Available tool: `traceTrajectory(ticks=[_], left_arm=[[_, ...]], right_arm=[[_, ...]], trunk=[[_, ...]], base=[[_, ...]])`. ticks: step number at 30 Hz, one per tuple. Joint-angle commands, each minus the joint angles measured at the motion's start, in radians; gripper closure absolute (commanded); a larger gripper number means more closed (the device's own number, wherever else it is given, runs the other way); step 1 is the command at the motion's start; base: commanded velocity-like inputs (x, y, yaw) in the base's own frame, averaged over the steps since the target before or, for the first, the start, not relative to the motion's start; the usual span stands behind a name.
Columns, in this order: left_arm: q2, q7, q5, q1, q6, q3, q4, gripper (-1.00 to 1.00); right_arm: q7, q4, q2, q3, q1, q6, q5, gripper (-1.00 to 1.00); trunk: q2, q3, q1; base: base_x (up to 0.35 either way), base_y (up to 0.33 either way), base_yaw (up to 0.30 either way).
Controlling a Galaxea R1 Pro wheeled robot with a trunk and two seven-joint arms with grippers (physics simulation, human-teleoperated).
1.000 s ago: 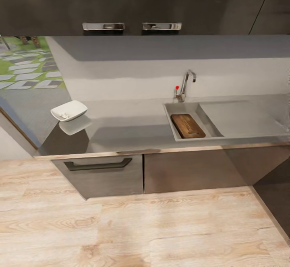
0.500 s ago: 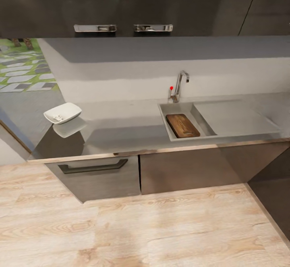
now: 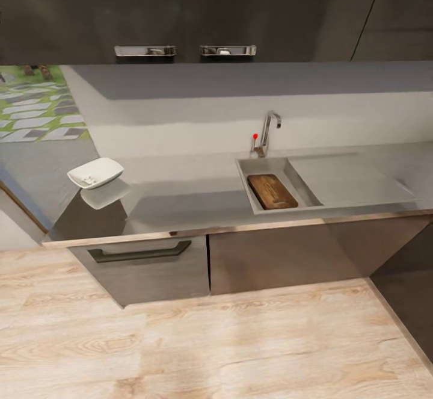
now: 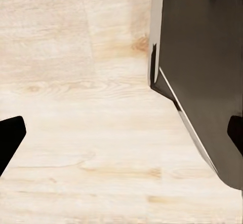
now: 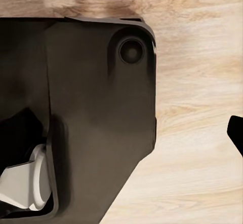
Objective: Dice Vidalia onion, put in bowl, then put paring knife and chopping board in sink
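Both grippers hang over the wooden floor (image 4: 76, 133) with jaws spread wide and holding nothing: the left gripper (image 4: 121, 138) shows dark fingertips (image 4: 10, 138) at opposite edges of its wrist view, and one fingertip (image 5: 237, 130) of the right gripper sits at the frame edge beside the robot's dark base (image 5: 91, 107). In the head view the board (image 3: 272, 191) lies inside the sink (image 3: 252, 203), right of centre. At the left, the bowl (image 3: 95, 173) sits on the countertop (image 3: 180, 194), well apart from the sink.
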Motion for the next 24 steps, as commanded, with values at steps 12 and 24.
traceTrajectory(ticks=[12, 24], left_arm=[[-0.022, 0.001, 0.009, 0.0, 0.002, -0.005, 0.285, -1.0], [-0.03, 0.001, 0.007, 0.0, 0.002, -0.004, 0.308, -1.0]], right_arm=[[-0.004, 0.025, -0.004, 0.008, -0.001, -0.004, -0.009, -1.0], [-0.005, 0.045, -0.003, 0.008, -0.001, -0.004, -0.01, -1.0]], trunk=[[-0.002, 0.017, 0.001], [-0.002, 0.036, 0.001]], base=[[0.0, 0.0, 0.0], [0.0, 0.0, 0.0]])
